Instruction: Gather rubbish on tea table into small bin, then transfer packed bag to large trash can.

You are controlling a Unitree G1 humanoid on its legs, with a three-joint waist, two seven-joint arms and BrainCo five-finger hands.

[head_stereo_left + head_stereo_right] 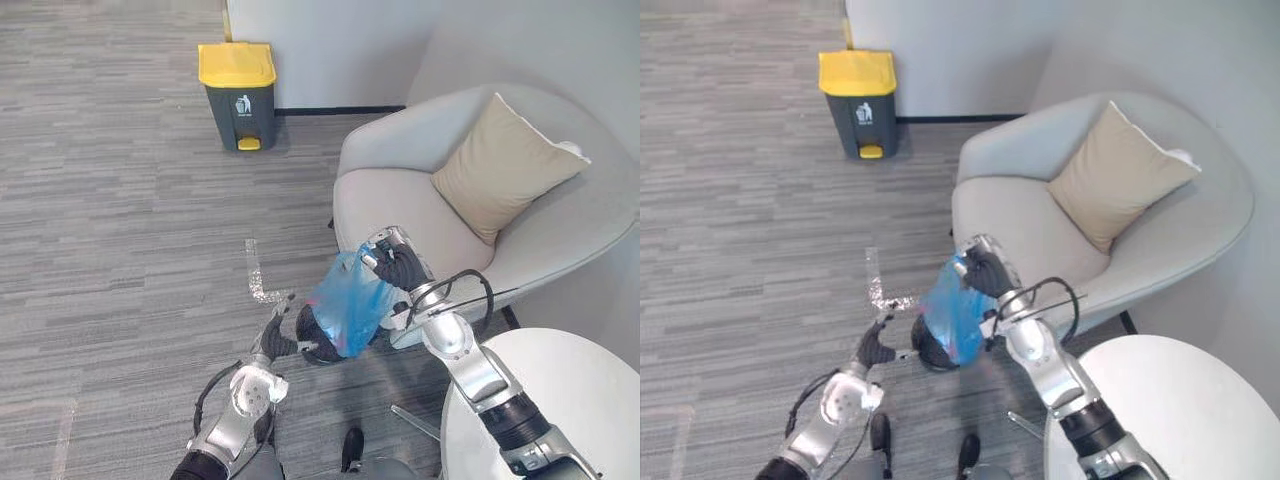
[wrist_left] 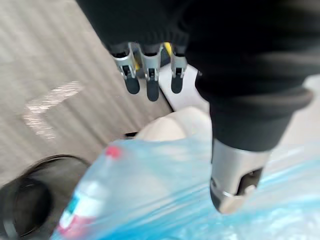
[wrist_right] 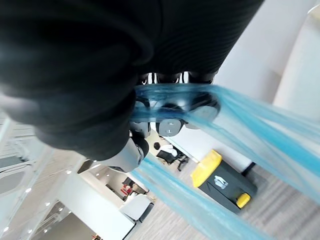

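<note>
Grips blue bag (image 1: 350, 305) by its gathered top in curled right hand (image 1: 400, 268), hung just over small bin (image 1: 923, 347) on floor (image 1: 120, 200); holds left hand (image 1: 272, 338) straight-fingered beside bin rim, moving toward bag.

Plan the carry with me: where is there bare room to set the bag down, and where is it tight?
Bare: the carpet between the trash can and the tape mark, and the table top. Crowded: in front of the armchair, where the right hand holds the bag over the small bin, the left hand beside it.
</note>
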